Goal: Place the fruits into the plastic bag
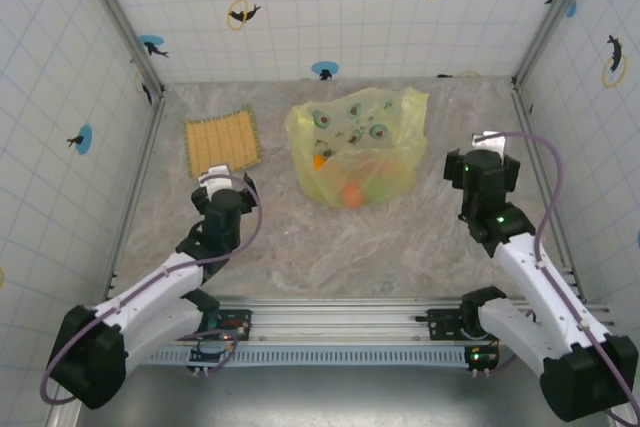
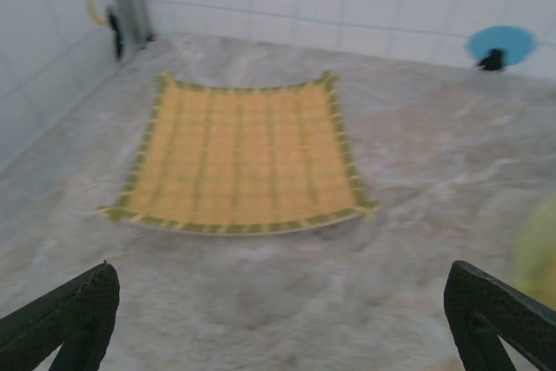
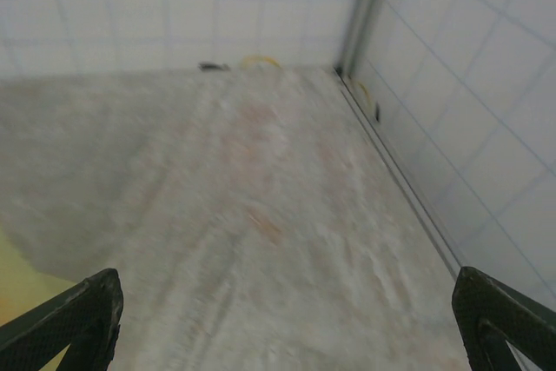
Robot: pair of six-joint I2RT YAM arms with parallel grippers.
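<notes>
The plastic bag (image 1: pixel 356 137), translucent yellow-green with avocado marks, lies at the middle back of the table. Through its lower end I see fruits: an orange one (image 1: pixel 350 195), a second orange one (image 1: pixel 318 160) and a green one (image 1: pixel 376 187). My left gripper (image 1: pixel 222 178) hovers left of the bag, at the mat's near edge, open and empty (image 2: pixel 282 319). The right gripper (image 1: pixel 487 147) is to the bag's right, also open with nothing between its fingers (image 3: pixel 287 323). A blurred edge of the bag (image 2: pixel 543 245) shows at the right of the left wrist view, and a corner of the bag (image 3: pixel 22 288) at the lower left of the right wrist view.
A square tan woven mat (image 1: pixel 222 140) lies at the back left, and in the left wrist view the mat (image 2: pixel 243 158) sits straight ahead of the fingers. Tiled walls with metal corner posts (image 1: pixel 150 77) enclose the marbled table (image 1: pixel 330 247).
</notes>
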